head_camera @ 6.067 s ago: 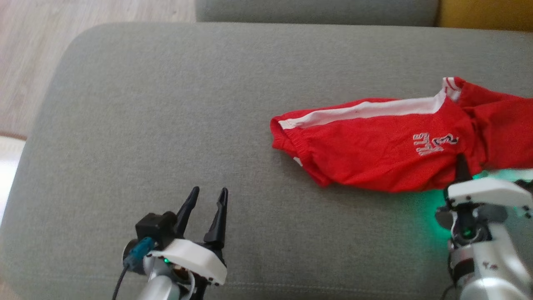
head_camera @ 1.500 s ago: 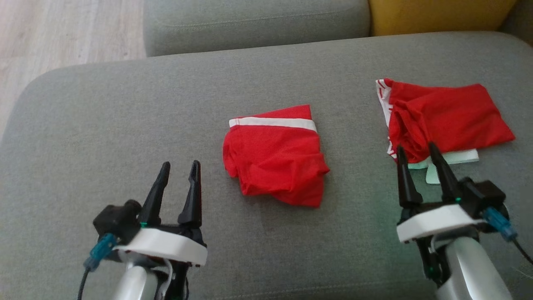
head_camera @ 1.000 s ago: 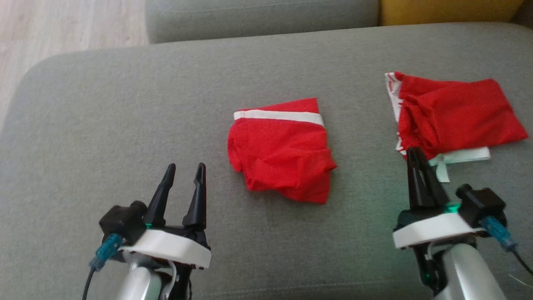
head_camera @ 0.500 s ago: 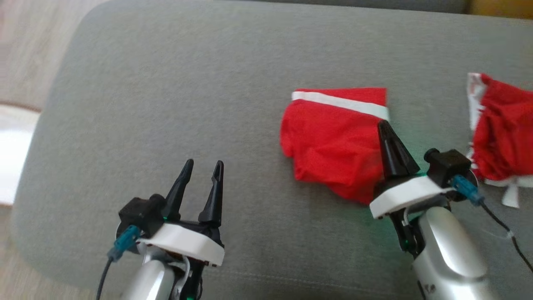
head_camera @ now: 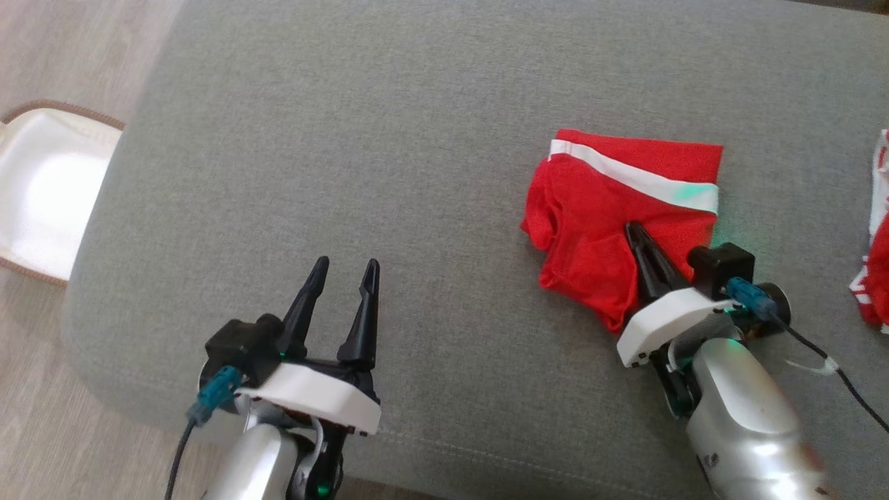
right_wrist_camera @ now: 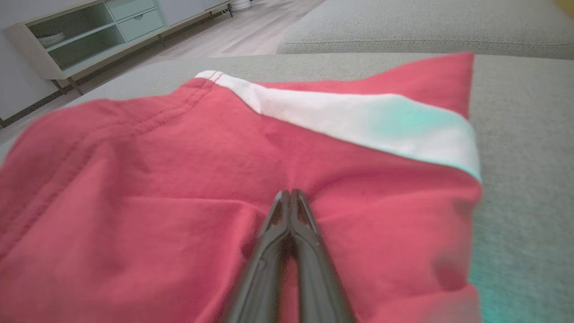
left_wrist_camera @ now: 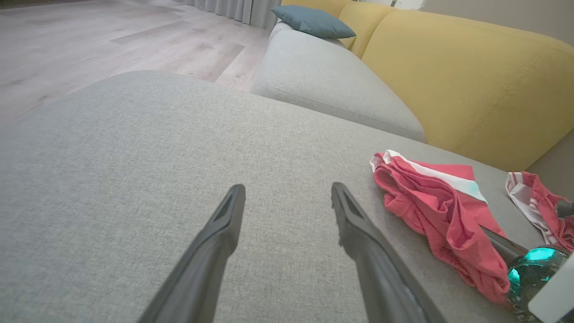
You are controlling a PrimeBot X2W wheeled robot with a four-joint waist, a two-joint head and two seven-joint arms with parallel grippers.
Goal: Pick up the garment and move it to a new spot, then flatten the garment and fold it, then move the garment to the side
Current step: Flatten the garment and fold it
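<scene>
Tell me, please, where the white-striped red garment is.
In the head view, the folded red garment lies on the grey cushion, right of centre, beneath the shut right gripper.

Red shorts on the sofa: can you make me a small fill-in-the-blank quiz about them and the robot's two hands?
1. The right hand lies over the red shorts with its two fingers ____ (open or shut).
2. The left hand hovers over the gray cushion with its fingers ____ (open or shut).
3. The stripe on the shorts is ____.
4. The sofa back is coloured ____.
Missing words: shut, open, white, yellow.
</scene>
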